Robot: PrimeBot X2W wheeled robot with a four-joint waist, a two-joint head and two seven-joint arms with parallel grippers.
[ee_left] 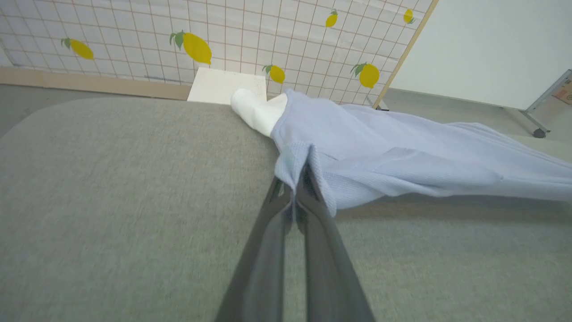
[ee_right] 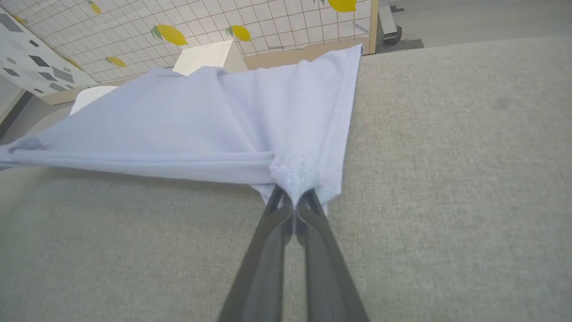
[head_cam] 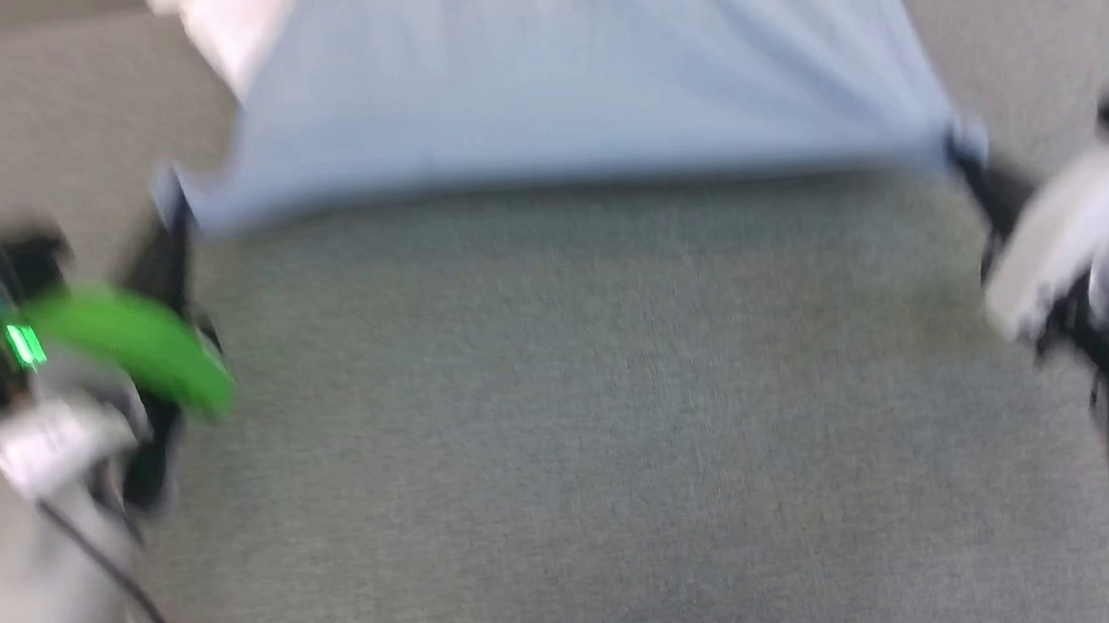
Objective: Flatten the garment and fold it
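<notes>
So when I looked over, the robot had the shirt strung out between both arms like a banner. The left gripper was clamped tight on one corner of the blue cloth and the right gripper was pinched shut on the other corner, with a little wad of fabric bunched up right at its tips. The edge between the two ran pretty much straight and taut, and it looked lifted well off the grey padded top, since there was a shadow under it. The rest of the shirt trailed away from the fingers toward the far end of the pad. Just past the left gripper a white bit of cloth poked out from under the blue; I honestly couldn't tell if that was part of the shirt or something else. My read on progress: early days. The spreading-out part looked underway but not finished, because there were long creases running off from the right gripper and the body wasn't lying flat. I saw no fold made anywhere, so laying it down, smoothing it and all the folding were left to do.
</notes>
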